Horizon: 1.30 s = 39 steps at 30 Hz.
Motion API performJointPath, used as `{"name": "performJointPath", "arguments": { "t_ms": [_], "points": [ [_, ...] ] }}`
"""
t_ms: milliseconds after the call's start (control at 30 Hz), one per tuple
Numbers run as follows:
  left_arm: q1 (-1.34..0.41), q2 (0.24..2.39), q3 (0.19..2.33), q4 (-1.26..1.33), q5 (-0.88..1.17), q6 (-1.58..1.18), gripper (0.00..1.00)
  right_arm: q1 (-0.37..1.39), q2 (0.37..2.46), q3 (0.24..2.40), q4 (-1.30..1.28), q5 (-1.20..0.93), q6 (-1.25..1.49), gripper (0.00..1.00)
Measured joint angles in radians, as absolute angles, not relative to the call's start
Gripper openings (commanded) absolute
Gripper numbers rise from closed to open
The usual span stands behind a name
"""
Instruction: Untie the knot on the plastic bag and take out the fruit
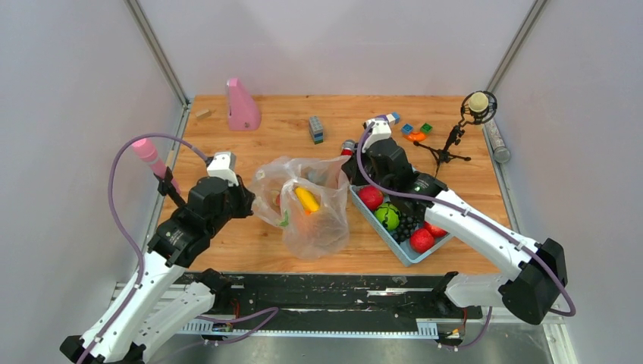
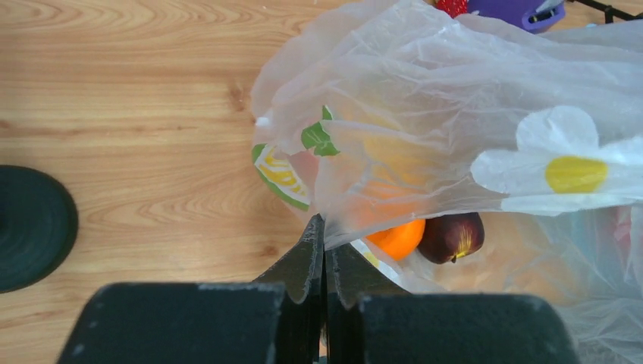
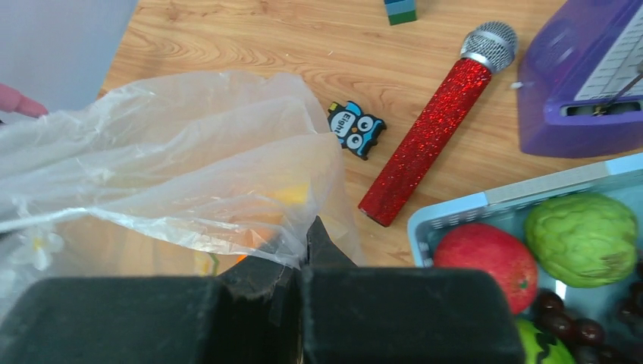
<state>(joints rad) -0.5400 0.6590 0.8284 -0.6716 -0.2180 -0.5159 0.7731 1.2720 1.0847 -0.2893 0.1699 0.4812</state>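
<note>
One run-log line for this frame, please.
left gripper: shut on plastic bag | right gripper: shut on plastic bag | knot: not seen | banana, orange piece: inside bag

small blue owl charm, belly lettering apparently "Eion", tiny and hardly legible

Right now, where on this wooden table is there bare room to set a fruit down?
Bare wood lies between the pink plastic wedge and the see-through flowered plastic bag, and along the near edge left of it. Crowded: around the blue tray and black microphone stand.
</note>
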Motion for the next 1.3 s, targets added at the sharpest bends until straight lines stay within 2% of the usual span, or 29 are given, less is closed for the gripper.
{"name": "performJointPath", "arguments": {
  "t_ms": [367, 733, 1300],
  "points": [
    [-0.534, 0.667, 0.944, -0.745, -0.304, -0.409, 0.0, 0.759, 1.246, 1.087, -0.355, 0.208, 0.279, 0.02],
    [-0.534, 0.709, 1.028, -0.813, -0.398, -0.25, 0.0, 0.758, 1.245, 1.162, -0.424, 0.297, 0.084, 0.08],
    [-0.534, 0.807, 1.045, -0.89, -0.589, -0.149, 0.0, 0.757, 1.253, 1.168, -0.434, 0.422, -0.218, 0.09]
  ]
}}
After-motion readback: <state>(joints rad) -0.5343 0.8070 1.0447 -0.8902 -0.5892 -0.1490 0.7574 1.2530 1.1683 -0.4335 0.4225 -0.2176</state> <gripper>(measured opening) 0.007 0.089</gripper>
